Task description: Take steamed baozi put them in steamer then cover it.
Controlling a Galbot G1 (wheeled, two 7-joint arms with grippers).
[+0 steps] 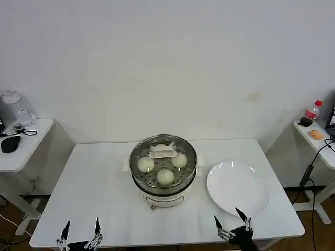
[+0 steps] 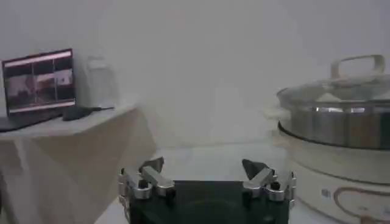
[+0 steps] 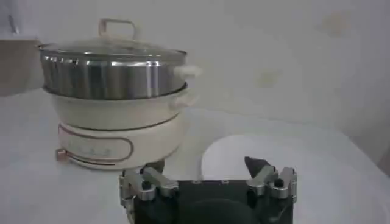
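Observation:
The steamer (image 1: 163, 184) stands at the middle of the white table, its steel pot on a white base. A glass lid with a pale handle (image 1: 163, 152) covers it. Through the glass I see three baozi (image 1: 146, 164) on the perforated tray. My left gripper (image 1: 81, 230) hovers open at the table's near left edge, with nothing between its fingers. Near the front right edge my right gripper (image 1: 229, 221) is open too, just in front of the plate. The covered steamer (image 2: 341, 122) shows in the left wrist view beyond the left gripper (image 2: 204, 168). It also stands beyond the right gripper (image 3: 204, 167) as the steamer (image 3: 116, 97).
A flat white plate (image 1: 238, 188) lies bare to the right of the steamer. A side table (image 1: 18, 149) with a mouse and a jar stands at the left. Another small table (image 1: 319, 141) with a bottle stands at the right. A monitor (image 2: 39, 82) sits on the left side table.

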